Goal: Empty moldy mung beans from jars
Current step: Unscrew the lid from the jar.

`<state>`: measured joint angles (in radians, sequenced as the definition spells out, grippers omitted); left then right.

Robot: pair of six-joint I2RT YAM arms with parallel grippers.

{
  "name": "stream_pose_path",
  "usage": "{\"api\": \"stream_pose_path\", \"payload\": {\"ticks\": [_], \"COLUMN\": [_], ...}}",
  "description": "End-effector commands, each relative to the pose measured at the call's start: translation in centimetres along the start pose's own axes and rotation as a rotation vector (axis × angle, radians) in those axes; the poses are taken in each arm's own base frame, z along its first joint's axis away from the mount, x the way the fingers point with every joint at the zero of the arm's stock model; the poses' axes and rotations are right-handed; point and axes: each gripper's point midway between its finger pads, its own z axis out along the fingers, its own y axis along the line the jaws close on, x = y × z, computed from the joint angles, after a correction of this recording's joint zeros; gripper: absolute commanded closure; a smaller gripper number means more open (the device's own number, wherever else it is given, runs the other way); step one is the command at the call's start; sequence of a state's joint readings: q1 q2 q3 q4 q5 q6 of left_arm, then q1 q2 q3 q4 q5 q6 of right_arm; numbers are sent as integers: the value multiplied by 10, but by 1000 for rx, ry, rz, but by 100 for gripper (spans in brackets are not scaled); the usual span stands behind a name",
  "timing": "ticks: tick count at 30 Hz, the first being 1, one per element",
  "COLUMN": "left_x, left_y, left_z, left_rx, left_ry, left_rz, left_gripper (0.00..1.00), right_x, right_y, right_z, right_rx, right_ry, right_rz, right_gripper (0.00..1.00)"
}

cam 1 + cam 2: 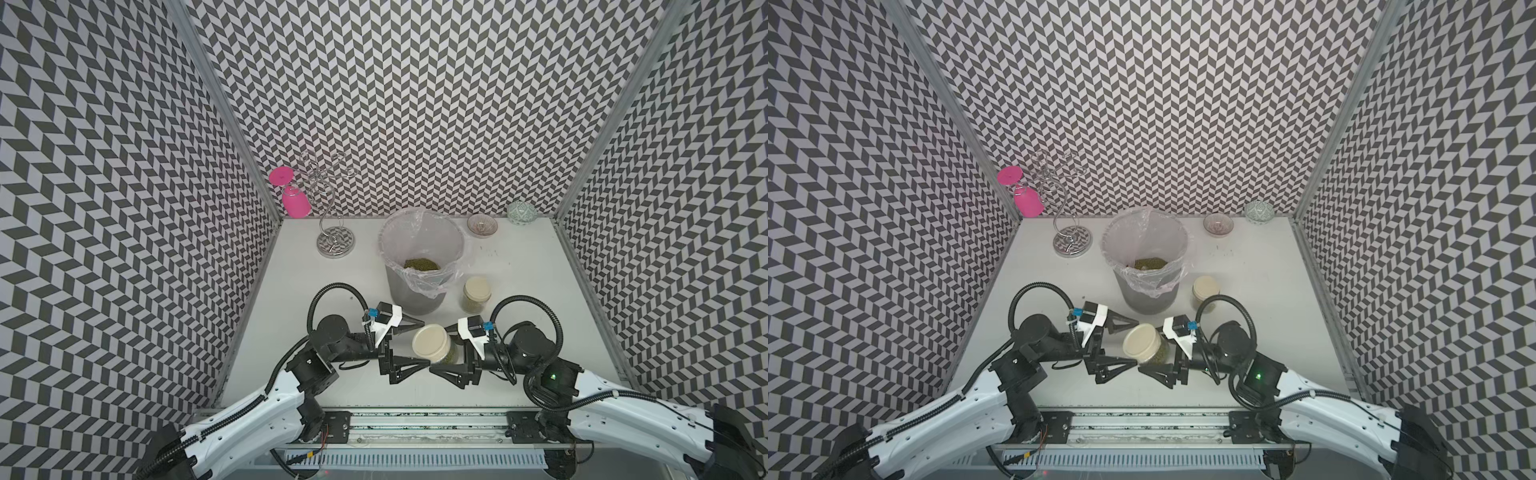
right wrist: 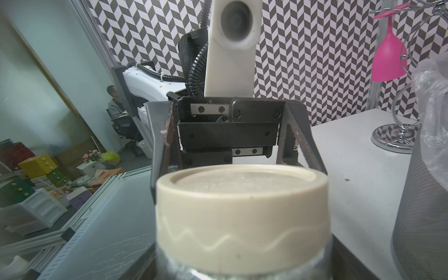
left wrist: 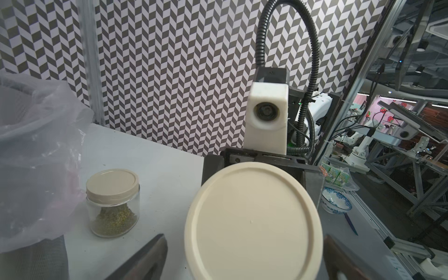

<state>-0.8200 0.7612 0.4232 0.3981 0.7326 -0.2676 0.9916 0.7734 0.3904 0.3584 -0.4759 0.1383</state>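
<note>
Near the desk's front edge, the left pincer stands wide apart, one finger on either side of the cream lid of the held jar, which is tilted. Behind, toward the back edge, the lined bin holds moldy mung beans. The right pincer is clamped on the held jar's glass body. The second jar stands upright and lidded just beside the bin, on its right-edge side.

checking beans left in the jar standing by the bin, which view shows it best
The left wrist view: the standing jar shows side-on, beans piled at its bottom. Both top views show mostly its lid. The right wrist view misses it.
</note>
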Motion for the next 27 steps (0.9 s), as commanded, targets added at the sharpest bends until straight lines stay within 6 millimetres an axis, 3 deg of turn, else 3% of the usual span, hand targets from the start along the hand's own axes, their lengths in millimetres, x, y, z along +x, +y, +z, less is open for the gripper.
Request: {"api": "stream_pose_path", "payload": {"ticks": [1,9,14,18,27], "left_x": [-18,-4,-6,-8,-9], "left_y": [-23,-35,-40,-41,-39], "left_z": [2,16,15,15,13], "left_rx": [124,225,257,255,230], "left_ry": [-47,17,3,-1,-5], "left_rz": [92,90,105,108,99], "left_gripper": [0,1,8,21,15], "right_x": [-43,-40,-40,-38,-35], "right_y": [18,22,24,23,22], "right_z": [-4,0,1,2,2], "right_rx": [-73,-111,-127,-127,-123], "right_ry": [-117,-103,-102,-98,-88], "right_rz": [-61,-51,-52,-51,-50], "right_gripper": [51,51,51,51,51]}}
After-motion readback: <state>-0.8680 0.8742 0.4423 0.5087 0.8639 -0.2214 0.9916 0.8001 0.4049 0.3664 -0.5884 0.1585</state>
